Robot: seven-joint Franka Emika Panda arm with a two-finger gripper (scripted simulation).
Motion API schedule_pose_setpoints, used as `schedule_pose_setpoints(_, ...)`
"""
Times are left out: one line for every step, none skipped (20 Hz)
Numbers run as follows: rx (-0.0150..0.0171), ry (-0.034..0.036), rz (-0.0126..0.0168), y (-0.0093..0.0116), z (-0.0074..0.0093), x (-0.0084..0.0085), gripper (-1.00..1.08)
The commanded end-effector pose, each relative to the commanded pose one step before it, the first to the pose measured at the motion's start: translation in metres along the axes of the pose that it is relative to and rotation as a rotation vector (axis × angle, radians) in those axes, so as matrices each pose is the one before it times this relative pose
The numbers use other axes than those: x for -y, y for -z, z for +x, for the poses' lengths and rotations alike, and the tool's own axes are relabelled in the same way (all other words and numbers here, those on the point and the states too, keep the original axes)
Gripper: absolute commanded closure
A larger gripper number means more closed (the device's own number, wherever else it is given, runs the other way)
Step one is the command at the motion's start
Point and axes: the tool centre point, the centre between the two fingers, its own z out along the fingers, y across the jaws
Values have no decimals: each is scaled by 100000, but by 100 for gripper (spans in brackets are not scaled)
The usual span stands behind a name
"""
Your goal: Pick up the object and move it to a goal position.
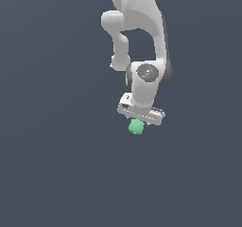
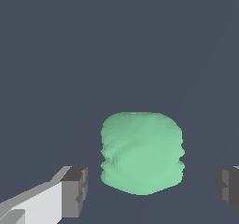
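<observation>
Currently the green lump (image 2: 142, 153) is being straddled by the open tool (image 2: 151, 188), fingers (image 2: 74, 190) apart from both sides.

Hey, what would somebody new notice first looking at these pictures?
Probably the mint-green lump, the only colour against the flat dark grey ground. In the wrist view it sits between the hand's two dark fingertips with a gap on each side. In the exterior view the white arm reaches down directly over it.
</observation>
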Motion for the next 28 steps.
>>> schedule_pose_setpoints(-17,-32,2,-135,7,-8,-92)
schedule_pose_setpoints(0,0,0,-193,-9,6,-92)
schedule_pose_setpoints(-10,-48,-2,-264,1,-17,-92)
schedule_pose_setpoints(0,0,0,-344,-17,9,-92)
schedule_pose_setpoints(-14,-68,-3,-412,-3,-25,-92)
schedule_pose_setpoints(0,0,0,-491,-27,12,-92)
schedule_pose_setpoints(-14,-67,-4,-555,-13,-22,-92)
schedule_pose_setpoints(-10,-48,-3,-588,-20,-11,-92)
schedule_pose_setpoints(-10,-48,-2,-517,-13,-11,-92)
schedule_pose_setpoints(0,0,0,-445,-18,15,-92)
schedule_pose_setpoints(-14,-68,-2,-362,12,-19,-92)
schedule_pose_setpoints(0,0,0,-291,4,19,-92)
schedule_pose_setpoints(0,0,0,-213,16,21,-92)
schedule_pose_setpoints(-9,-48,3,-131,38,-4,-92)
schedule_pose_setpoints(0,0,0,-69,25,18,-92)
schedule_pose_setpoints(0,0,0,-19,12,8,-92)
schedule_pose_setpoints(0,0,0,0,0,0,108)
schedule_pose_setpoints(0,0,0,0,0,0,108)
schedule_pose_setpoints(0,0,0,0,0,0,108)
schedule_pose_setpoints(0,0,0,0,0,0,108)
schedule_pose_setpoints(0,0,0,0,0,0,108)
schedule_pose_setpoints(0,0,0,0,0,0,108)
schedule_pose_setpoints(0,0,0,0,0,0,108)
schedule_pose_setpoints(0,0,0,0,0,0,108)
schedule_pose_setpoints(0,0,0,0,0,0,108)
schedule_pose_setpoints(0,0,0,0,0,0,108)
schedule_pose_setpoints(-112,63,99,103,13,68,108)
schedule_pose_setpoints(0,0,0,23,-11,5,108)
